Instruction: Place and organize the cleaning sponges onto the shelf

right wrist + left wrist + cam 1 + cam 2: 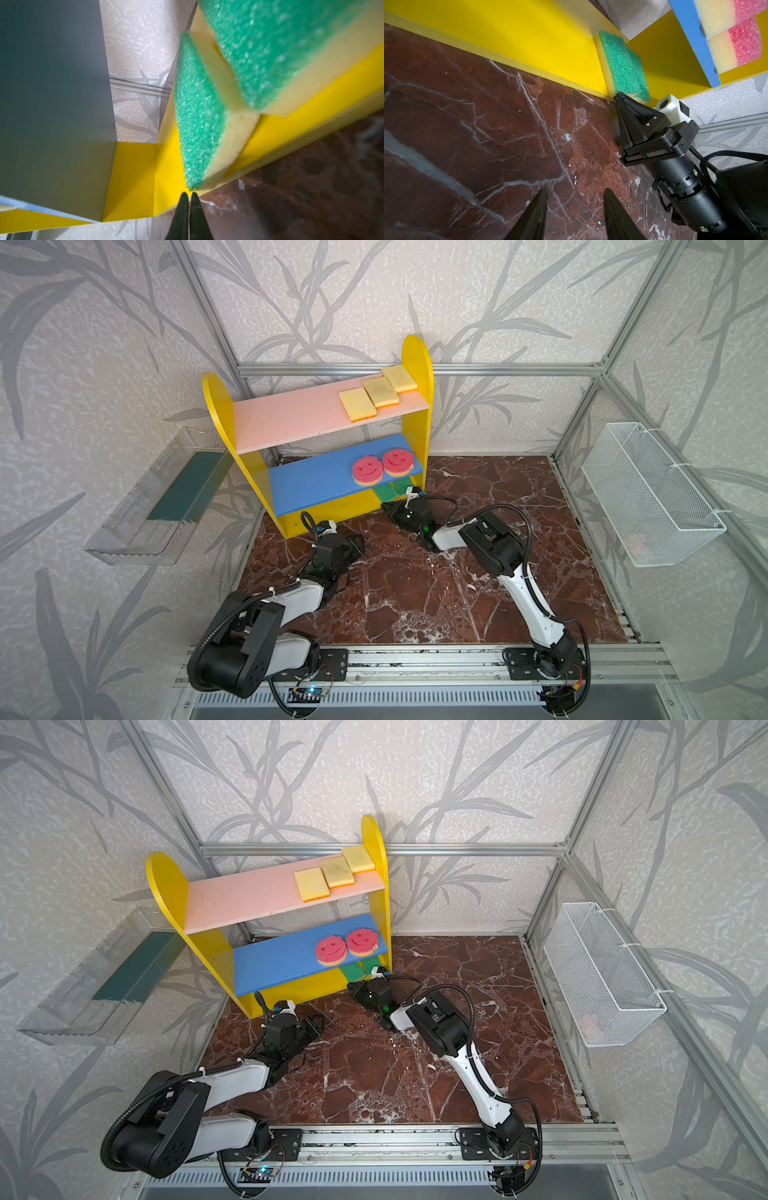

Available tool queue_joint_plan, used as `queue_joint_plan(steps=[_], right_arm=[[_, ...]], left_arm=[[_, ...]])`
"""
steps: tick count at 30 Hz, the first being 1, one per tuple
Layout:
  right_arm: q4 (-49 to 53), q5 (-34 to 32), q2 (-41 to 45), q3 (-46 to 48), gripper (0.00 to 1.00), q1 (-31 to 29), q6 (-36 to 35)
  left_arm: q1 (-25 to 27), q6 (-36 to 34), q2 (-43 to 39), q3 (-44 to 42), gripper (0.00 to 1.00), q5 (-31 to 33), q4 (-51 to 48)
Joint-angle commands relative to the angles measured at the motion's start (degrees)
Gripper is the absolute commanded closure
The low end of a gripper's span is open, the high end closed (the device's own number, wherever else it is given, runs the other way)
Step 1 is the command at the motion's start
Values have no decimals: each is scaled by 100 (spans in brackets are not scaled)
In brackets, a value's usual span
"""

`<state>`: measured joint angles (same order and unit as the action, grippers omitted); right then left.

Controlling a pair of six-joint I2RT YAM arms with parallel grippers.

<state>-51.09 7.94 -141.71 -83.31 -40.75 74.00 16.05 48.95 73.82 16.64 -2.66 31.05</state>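
Closest to the right wrist lens, the right arm's (519, 585) jaws are clenched tip to tip with nothing between them. They hover at the front lip of the yellow base board (529, 41) of the small three-tier shelf with round-topped yellow side panels (218, 406).

Straight ahead of the tips is the near corner of a rectangular yellow foam sponge with a green scouring face (199, 108); whether it touches them I cannot tell. Its long axis runs back into the shelf, roughly in line with the jaws. A second green-faced sponge (280, 52) lies just beside it.

The left arm's (299, 593) jaws are parted and empty, well apart over the red-brown marbled surface (415, 593), so the right arm is nearer.

Three yellow rectangular sponges (381, 391) line the pink upper board, and two round pink smiley sponges (367, 470) sit on the blue one. Leaf-patterned wallpaper and aluminium framing close the room.
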Motion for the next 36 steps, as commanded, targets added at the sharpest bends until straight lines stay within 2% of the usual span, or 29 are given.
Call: queue_joint_plan(steps=[1,4,9,11,17,29,32,36], right_arm=[[398,-151,-226,65,91,-56,3],[399,-158,-227,78,82,-57,28],[608,-263,-44,197,56,-48,-130],[688,-332,11,225,52,-30,-175],[690,-488,-66,218,51,51,39],[1110,-786,-132,36,56,94,104],[1104,-821,-212,-57,59,92,163],[1101,-812,-295,-174,69,93,202]], left_arm=[[-6,-106,-111,-65,54,89,-105],[-6,-109,-154,-77,54,107,-125],[-6,-109,-198,-75,54,93,-169],[-6,-110,-218,-85,54,95,-176],[-6,-131,-231,-62,54,89,-201],[-6,-149,-134,-21,54,90,-179],[-6,-157,-166,-50,54,107,-203],[-6,-158,-184,-73,54,123,-223]])
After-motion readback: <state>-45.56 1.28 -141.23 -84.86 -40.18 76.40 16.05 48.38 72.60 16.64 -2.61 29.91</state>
